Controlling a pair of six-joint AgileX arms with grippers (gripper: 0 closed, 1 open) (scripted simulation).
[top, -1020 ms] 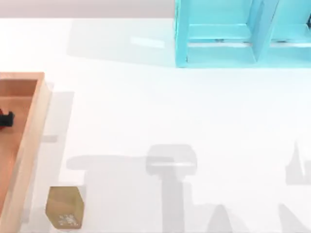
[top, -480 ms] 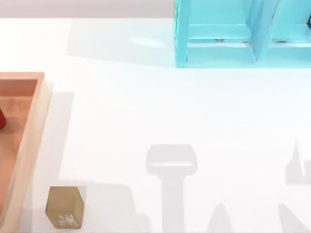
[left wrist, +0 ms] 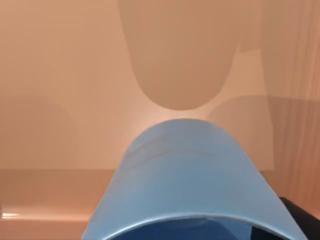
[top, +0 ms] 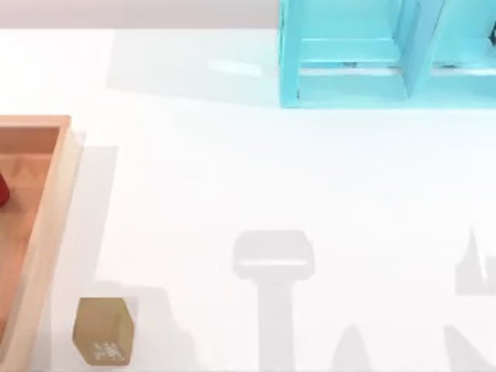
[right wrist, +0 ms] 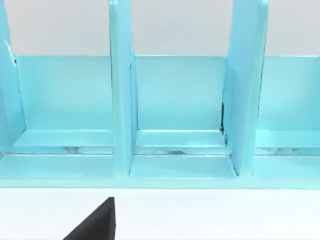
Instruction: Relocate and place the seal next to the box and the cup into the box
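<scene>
The smooth blue cup (left wrist: pixel 185 175), round and slightly tapered, sits right under the left wrist camera above the box's (top: pixel 54 194) orange-brown wooden floor, so the left arm is plainly the nearer one. Whether its end effector is clamped on the cup I cannot tell. The golden-brown seal (top: pixel 104 331) stands on the white surface (top: pixel 256 170) just beside the box's right-hand wall.

The box (top: pixel 48 225) is showing orange-brown wood with paler wooden walls, smooth and matt. The seal (top: pixel 103 331) is looking like a smooth golden-brown block with white engraving. The cup (left wrist: pixel 185 180) is appearing as smooth, softly sheened blue plastic. The shelf (top: pixel 387 54) is gleaming cyan and glossy; the table (top: pixel 271 170) is looking smooth white.
</scene>
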